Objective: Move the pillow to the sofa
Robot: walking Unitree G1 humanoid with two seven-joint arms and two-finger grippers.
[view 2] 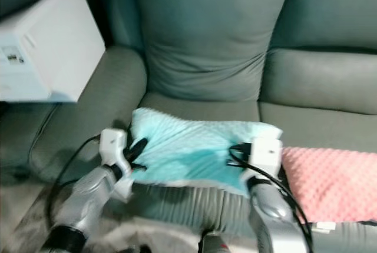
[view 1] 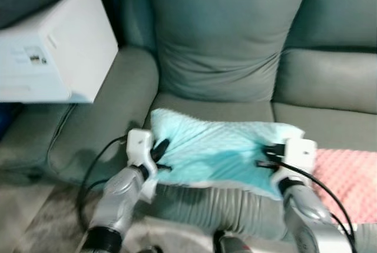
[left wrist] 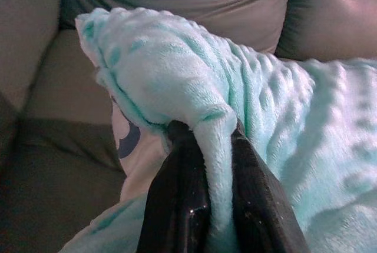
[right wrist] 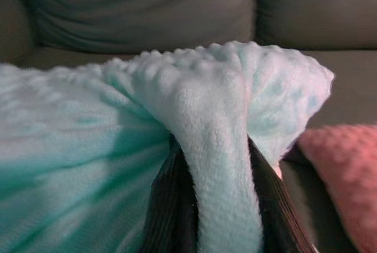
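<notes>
Both hands pinch the fluffy mint-green dimpled pillow over the grey leather sofa: the left hand clamps a fold at the pillow's left edge, the right hand a fold at its right edge. The pillow hangs above the sofa's seat, before the back cushion. Right of the pillow, a pink dimpled pillow lies on the seat. Left of it, a white box with a small unreadable label sits on the sofa's armrest. The left wrist view shows a dark printed mark on the pillow's pale underside.
</notes>
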